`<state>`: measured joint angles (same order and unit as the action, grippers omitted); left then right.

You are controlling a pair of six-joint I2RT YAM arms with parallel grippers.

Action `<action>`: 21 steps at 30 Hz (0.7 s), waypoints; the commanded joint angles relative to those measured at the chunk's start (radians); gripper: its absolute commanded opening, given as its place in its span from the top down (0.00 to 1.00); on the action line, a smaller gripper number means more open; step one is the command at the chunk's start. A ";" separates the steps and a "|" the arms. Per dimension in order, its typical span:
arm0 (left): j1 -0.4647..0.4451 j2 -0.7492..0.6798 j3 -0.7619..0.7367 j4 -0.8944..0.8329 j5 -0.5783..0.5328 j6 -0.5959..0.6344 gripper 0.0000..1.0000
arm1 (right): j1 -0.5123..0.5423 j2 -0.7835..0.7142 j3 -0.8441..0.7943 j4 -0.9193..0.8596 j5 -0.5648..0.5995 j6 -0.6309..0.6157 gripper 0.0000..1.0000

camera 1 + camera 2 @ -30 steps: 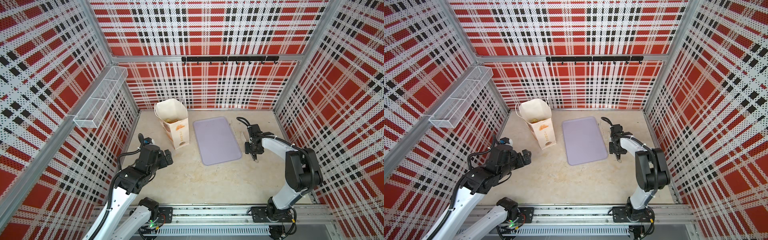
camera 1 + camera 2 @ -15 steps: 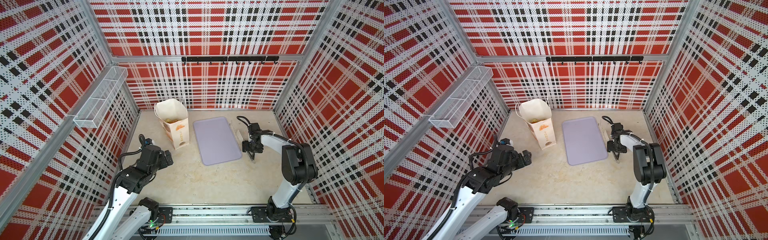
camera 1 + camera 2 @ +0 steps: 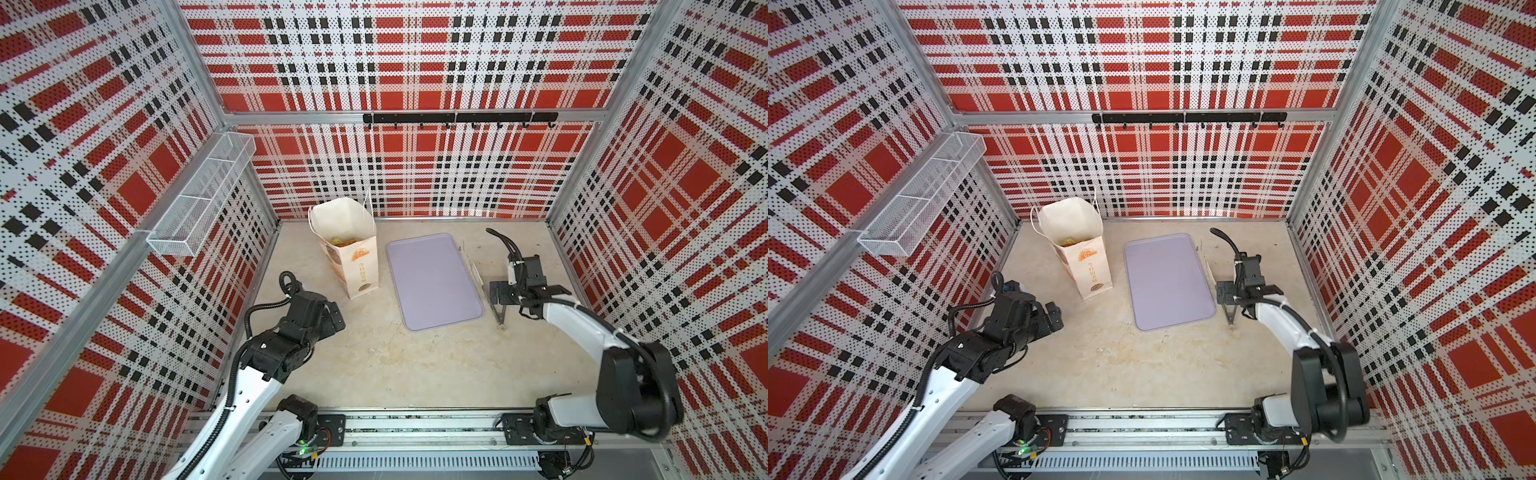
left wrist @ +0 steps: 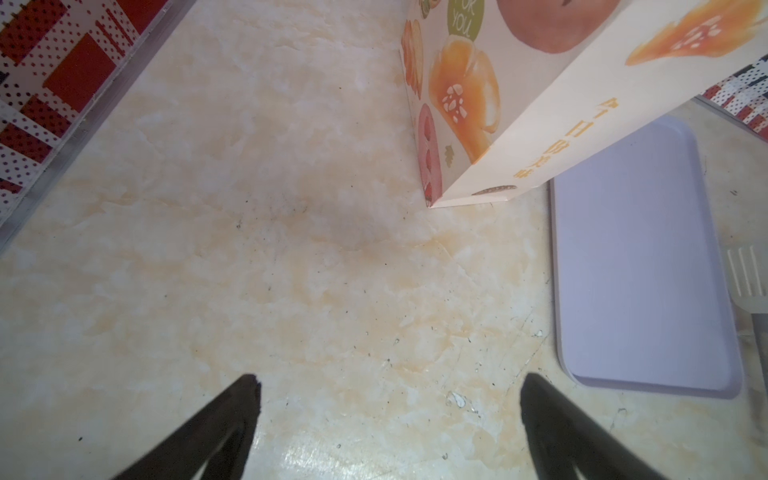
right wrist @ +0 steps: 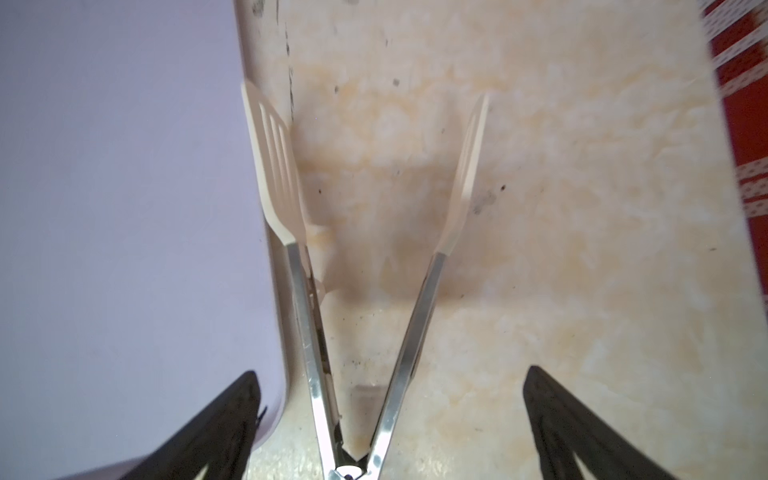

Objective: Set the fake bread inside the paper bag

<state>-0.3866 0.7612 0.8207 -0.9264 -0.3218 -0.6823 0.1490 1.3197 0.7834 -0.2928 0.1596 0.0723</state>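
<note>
The paper bag [image 3: 353,257] [image 3: 1086,257] stands upright at the back left of the table, its mouth open. Golden fake bread [image 3: 343,240] [image 3: 1068,240] shows inside it; how many pieces, I cannot tell. My left gripper [image 3: 336,318] [image 3: 1054,318] [image 4: 388,380] hangs open and empty over bare table, in front of the paper bag [image 4: 519,104]. My right gripper [image 3: 524,293] [image 3: 1249,290] [image 5: 390,372] is open wide. It straddles metal tongs [image 5: 299,291] [image 3: 498,313] that lie spread in a V on the table, and its fingers do not touch them.
A flat lilac tray [image 3: 434,282] [image 3: 1169,282] [image 4: 631,270] [image 5: 124,208] lies bare between the bag and the tongs. A white wire-mesh basket [image 3: 199,199] hangs on the left wall and a black hook rail [image 3: 457,118] on the back wall. Plaid walls close three sides.
My right gripper's jaws have spread wide around the tongs, and its elbow has swung out to the right. The left arm has hardly moved.
</note>
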 commanded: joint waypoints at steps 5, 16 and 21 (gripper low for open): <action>0.009 0.036 -0.046 0.087 -0.125 -0.019 0.01 | -0.006 -0.142 -0.272 0.603 0.231 -0.139 0.00; 0.008 0.124 -0.157 0.443 -0.298 0.151 0.01 | -0.061 0.135 -0.332 0.991 0.135 -0.134 0.00; -0.006 0.124 -0.310 0.807 -0.367 0.372 0.01 | -0.064 0.301 -0.429 1.371 0.044 -0.164 0.00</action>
<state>-0.3878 0.8871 0.5682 -0.4004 -0.6060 -0.4660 0.0834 1.5364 0.4133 0.7517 0.2718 -0.0647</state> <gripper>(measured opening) 0.994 0.998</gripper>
